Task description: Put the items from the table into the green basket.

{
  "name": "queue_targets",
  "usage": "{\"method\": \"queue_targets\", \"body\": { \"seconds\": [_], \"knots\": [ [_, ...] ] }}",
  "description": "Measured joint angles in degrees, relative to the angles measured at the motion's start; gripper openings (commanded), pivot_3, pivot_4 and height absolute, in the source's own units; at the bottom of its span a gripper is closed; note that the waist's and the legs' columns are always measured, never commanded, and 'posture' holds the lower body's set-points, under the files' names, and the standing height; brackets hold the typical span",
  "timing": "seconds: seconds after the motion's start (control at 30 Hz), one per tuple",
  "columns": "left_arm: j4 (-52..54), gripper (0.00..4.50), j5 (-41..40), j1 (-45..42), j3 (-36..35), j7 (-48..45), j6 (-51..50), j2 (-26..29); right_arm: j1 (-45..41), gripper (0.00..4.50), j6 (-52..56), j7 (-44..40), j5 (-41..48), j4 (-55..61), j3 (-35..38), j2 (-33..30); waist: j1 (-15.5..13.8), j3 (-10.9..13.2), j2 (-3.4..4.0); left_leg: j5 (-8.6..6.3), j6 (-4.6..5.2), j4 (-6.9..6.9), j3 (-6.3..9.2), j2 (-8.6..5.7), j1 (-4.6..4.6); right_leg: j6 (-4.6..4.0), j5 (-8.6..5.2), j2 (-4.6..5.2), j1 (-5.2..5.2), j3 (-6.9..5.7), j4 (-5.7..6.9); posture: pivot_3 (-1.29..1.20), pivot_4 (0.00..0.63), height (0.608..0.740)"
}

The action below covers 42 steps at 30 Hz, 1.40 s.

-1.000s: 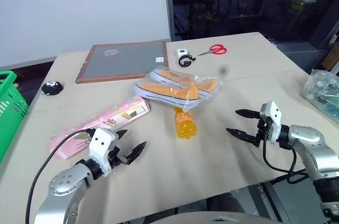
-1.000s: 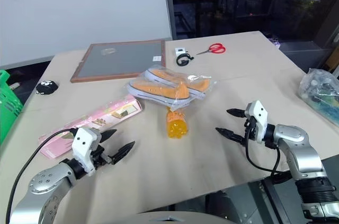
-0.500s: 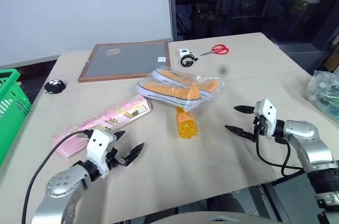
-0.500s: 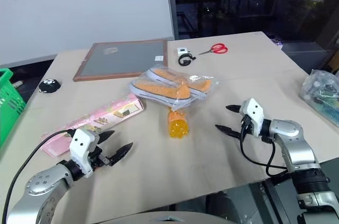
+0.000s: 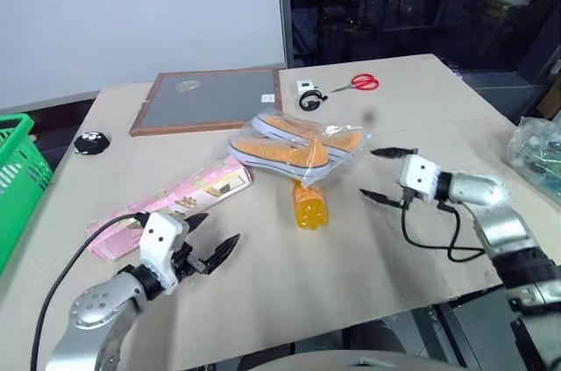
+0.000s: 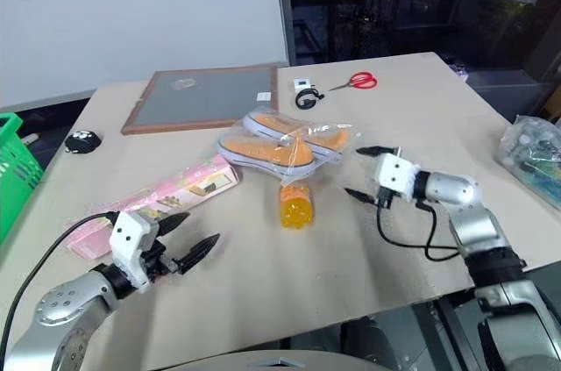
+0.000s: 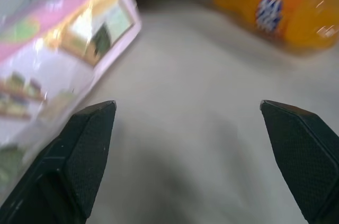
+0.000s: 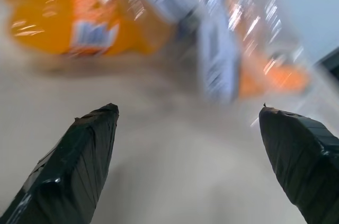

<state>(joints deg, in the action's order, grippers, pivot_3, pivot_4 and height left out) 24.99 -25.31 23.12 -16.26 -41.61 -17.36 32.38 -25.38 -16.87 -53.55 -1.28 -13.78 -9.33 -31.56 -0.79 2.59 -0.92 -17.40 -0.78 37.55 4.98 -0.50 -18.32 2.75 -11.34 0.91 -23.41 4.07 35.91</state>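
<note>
Table [image 5: 412,108], nothing basketed: my right gripper [image 5: 383,174] spread empty beside the bagged shoes I judge it is lining up on; left gripper [image 5: 212,237] spread, near the packet [image 5: 166,204]; basket [image 5: 19,182] well left.

Pale beige table [image 5: 263,283] w/ faint seams; bright green basket [image 5: 19,180], lattice sides; pink printed packet [image 5: 171,204]; orange-drink bottle [image 5: 308,206], blue-white label; orange-soled shoes in clear bag [image 5: 298,147]; red-handled scissors [image 5: 355,83]; grey board [image 5: 209,99] w/ brown frame; black fingers [image 5: 223,246], white gripper housings
</note>
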Motion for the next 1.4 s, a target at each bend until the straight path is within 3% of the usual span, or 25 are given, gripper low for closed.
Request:
{"method": "queue_targets", "body": {
  "seconds": [0.2, 0.4, 0.5, 0.7, 0.77, 1.03, 1.2, 1.4],
  "knots": [
    [3.1, 4.49, -8.3, 0.0, -4.5, -4.7, -3.7, 3.8, -9.2, 4.50, -9.4, 3.5, -7.1, -11.1, -5.1, 3.2, 0.0, 0.0, -0.04, 0.00, 0.00, -0.04, 0.02, 0.00, 0.00, -0.02, 0.00, 0.02, -0.01, 0.00, -0.03, 0.16, 0.000, 0.740],
    [5.7, 4.49, -11.4, 0.8, -8.1, -7.3, -5.4, 7.3, -16.4, 4.50, -17.0, 5.6, -14.0, -21.8, -10.8, 5.0, 0.0, 0.0, -0.02, 0.00, 0.00, -0.11, 0.02, 0.00, 0.05, -0.07, 0.03, 0.03, -0.01, 0.00, -0.03, 0.20, 0.000, 0.740],
    [6.2, 4.50, -11.5, 1.3, -9.0, -7.1, -5.8, 7.8, -18.7, 3.37, -20.0, 8.0, -16.3, -27.1, -12.0, 5.5, -0.2, 0.0, -0.02, 0.00, 0.00, -0.12, 0.03, -0.01, 0.06, -0.09, 0.04, 0.02, -0.01, 0.00, -0.03, 0.21, 0.000, 0.740],
    [9.1, 4.50, -13.1, 1.9, -9.3, -5.6, -6.3, 6.5, -20.0, 0.64, -23.6, 9.2, -16.5, -30.3, -12.2, 6.1, -0.2, 0.0, -0.02, 0.00, 0.00, -0.15, 0.04, 0.00, 0.10, -0.22, 0.12, 0.03, -0.01, 0.01, -0.02, 0.22, 0.000, 0.740],
    [9.4, 4.50, -13.1, 2.3, -9.3, -5.4, -6.3, 6.3, -20.0, 0.08, -24.2, 9.6, -16.6, -30.9, -12.2, 6.1, -0.2, 0.0, -0.03, 0.00, 0.00, -0.15, 0.04, 0.00, 0.11, -0.19, 0.10, 0.02, -0.01, 0.01, 0.00, 0.22, 0.000, 0.740],
    [9.8, 4.50, -15.5, 0.1, -9.3, -4.4, -6.9, 5.5, -21.5, 0.08, -23.3, 14.2, -16.8, -33.1, -11.9, 7.9, -0.1, 0.0, 0.00, 0.00, 0.00, -0.15, 0.04, 0.00, 0.17, -0.12, 0.06, -0.01, 0.00, 0.04, 0.06, 0.20, 0.000, 0.740],
    [9.8, 4.50, -17.8, -2.5, -9.8, -3.1, -7.5, 5.1, -24.7, 0.08, -18.9, 18.9, -15.0, -35.1, -7.9, 10.6, 0.0, 0.1, 0.10, 0.00, -0.01, -0.16, 0.04, 0.01, 0.14, -0.26, 0.15, -0.01, -0.02, 0.04, 0.06, 0.20, 0.000, 0.740],
    [10.0, 4.50, -22.5, -9.6, -10.5, 0.3, -8.3, 4.7, -40.1, 0.08, -12.3, 33.2, -13.6, -45.9, -1.2, 12.7, -0.7, 0.3, 0.28, 0.03, -0.05, -0.16, 0.22, -0.07, -0.32, -0.34, 0.20, 0.03, -0.41, -0.06, 0.04, 0.20, 0.000, 0.740]
  ]
}}
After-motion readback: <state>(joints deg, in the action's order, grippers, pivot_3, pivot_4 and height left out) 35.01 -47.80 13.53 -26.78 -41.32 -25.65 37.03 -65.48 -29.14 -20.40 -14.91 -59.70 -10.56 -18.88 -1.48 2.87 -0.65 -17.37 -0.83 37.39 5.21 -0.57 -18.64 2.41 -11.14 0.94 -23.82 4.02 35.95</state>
